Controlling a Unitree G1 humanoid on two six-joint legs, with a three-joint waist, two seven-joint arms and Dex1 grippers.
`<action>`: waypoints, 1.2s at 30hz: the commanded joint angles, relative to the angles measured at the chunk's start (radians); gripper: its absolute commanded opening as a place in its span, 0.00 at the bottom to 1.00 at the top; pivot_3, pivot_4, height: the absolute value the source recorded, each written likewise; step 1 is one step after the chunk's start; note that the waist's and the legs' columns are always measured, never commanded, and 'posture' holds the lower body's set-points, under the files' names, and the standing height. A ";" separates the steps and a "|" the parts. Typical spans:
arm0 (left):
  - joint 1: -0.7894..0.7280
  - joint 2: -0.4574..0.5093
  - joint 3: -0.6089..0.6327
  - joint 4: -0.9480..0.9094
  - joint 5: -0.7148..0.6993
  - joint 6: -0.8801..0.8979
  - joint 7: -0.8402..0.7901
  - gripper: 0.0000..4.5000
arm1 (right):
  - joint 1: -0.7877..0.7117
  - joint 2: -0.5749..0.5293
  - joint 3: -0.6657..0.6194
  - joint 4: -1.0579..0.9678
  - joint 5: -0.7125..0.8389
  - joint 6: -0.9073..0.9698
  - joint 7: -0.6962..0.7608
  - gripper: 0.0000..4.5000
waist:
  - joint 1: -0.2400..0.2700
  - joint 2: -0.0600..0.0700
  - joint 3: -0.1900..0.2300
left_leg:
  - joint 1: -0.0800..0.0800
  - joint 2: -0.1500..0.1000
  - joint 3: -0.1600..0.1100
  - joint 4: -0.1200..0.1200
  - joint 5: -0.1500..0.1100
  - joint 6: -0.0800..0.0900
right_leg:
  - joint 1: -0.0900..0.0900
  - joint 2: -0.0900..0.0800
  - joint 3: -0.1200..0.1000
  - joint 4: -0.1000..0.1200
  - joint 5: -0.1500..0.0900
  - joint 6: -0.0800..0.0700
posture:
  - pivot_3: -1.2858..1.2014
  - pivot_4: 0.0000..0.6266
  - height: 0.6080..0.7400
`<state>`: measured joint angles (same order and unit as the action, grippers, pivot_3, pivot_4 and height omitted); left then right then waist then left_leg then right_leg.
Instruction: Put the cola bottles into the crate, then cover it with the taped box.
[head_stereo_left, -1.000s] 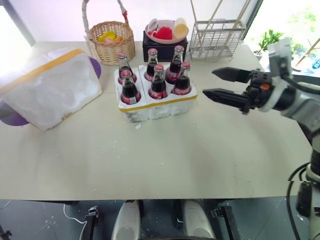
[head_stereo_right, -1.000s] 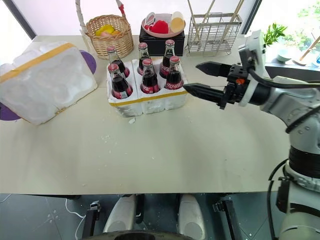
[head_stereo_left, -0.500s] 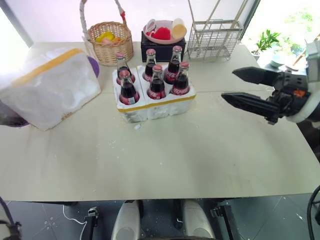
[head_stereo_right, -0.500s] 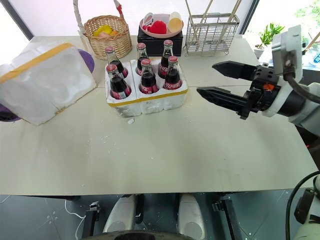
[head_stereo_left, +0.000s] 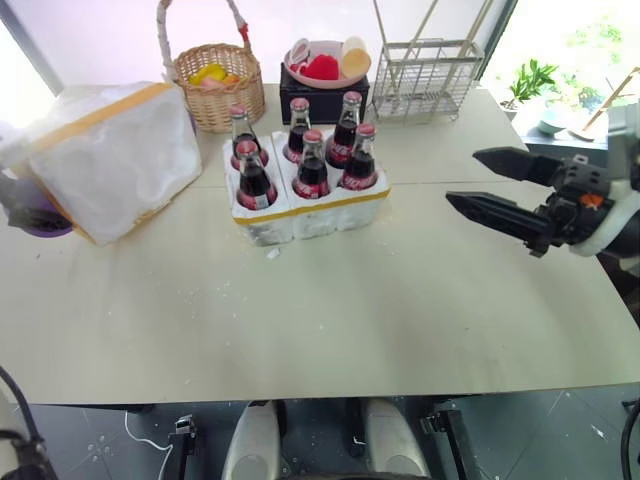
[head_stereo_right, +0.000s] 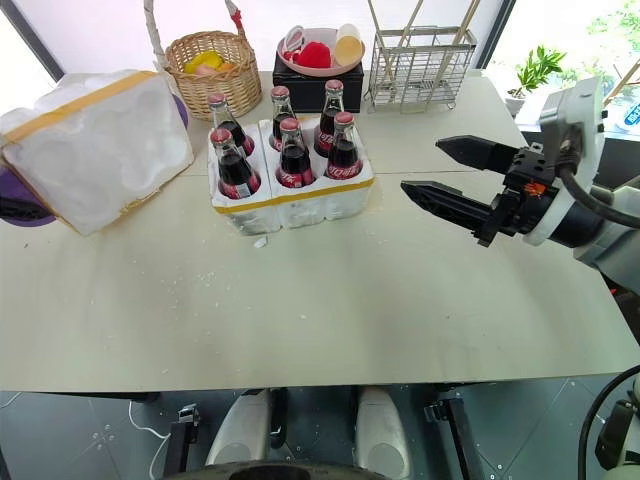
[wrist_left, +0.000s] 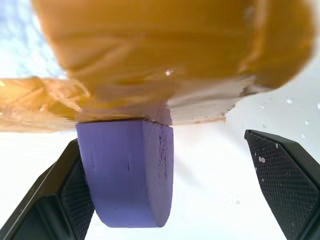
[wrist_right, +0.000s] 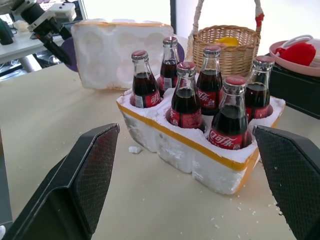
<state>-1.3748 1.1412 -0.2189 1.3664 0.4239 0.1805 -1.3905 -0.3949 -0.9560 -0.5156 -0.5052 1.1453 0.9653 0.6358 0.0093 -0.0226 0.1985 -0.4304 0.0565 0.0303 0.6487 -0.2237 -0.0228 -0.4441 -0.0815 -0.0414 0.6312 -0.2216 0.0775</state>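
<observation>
Pale tabletop (head_stereo_right: 330, 300) under bright windows, foam crumbs scattered across it. All six cola bottles (head_stereo_right: 283, 150) stand upright in the crate (head_stereo_right: 300, 200), so by my reading the lid is what's left. The taped box (head_stereo_right: 95, 145) sits tilted at the left, hollow side facing the crate, propped over a purple disc (wrist_left: 127, 172).

That box looks light and stiff but crumbly; squeeze too hard and it could flake, and the tape looks slick. Best held by two opposite outer walls, I'd say, since it's wide.

Left pincer (wrist_left: 170, 185) sits low at the box's bottom edge, fingers wide apart, the purple disc against one finger and nothing clamped. Right pincer (head_stereo_right: 440, 172) hangs level, jaws spread, empty, pointing at the crate with bare table between them.

Beyond the crate from the right pincer: a wicker basket (head_stereo_right: 215, 70), a black box carrying a pink plate (head_stereo_right: 320, 50), and a wire rack (head_stereo_right: 420, 65). The tall glass necks look like the hazard when the box comes over.
</observation>
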 joint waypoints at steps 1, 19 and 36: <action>0.014 0.034 0.017 -0.006 -0.008 -0.005 -0.016 1.00 | -0.002 -0.017 -0.005 -0.020 -0.007 -0.038 0.011 0.97 | 0.001 0.000 0.000 | 0.000 0.000 0.000 0.000 0.000 0.000 | 0.000 0.000 0.000 0.000 0.000 0.000 | 0.52 0.24 1.00; 0.027 0.023 0.086 -0.007 -0.055 0.036 0.074 1.00 | -0.043 -0.042 0.052 0.012 -0.041 -0.080 0.064 0.97 | 0.003 -0.001 0.000 | 0.000 0.000 0.000 0.001 0.000 0.000 | 0.001 0.000 0.000 0.001 0.000 0.000 | 0.52 0.24 1.00; 0.060 -0.008 0.084 -0.002 -0.049 0.076 0.065 0.35 | -0.030 -0.095 0.004 -0.013 0.075 -0.051 0.083 1.00 | 0.003 -0.001 0.000 | 0.001 0.000 0.000 0.002 0.000 0.000 | 0.001 0.000 0.000 0.002 0.000 0.000 | 0.52 0.24 1.00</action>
<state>-1.3081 1.1236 -0.1444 1.3706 0.3818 0.2531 -1.3196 -0.4134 -1.0335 -0.4768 -0.4939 1.2034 0.9314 0.7160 0.0122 -0.0234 0.1981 -0.4298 0.0565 0.0304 0.6503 -0.2236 -0.0228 -0.4433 -0.0815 -0.0413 0.6328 -0.2213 0.0779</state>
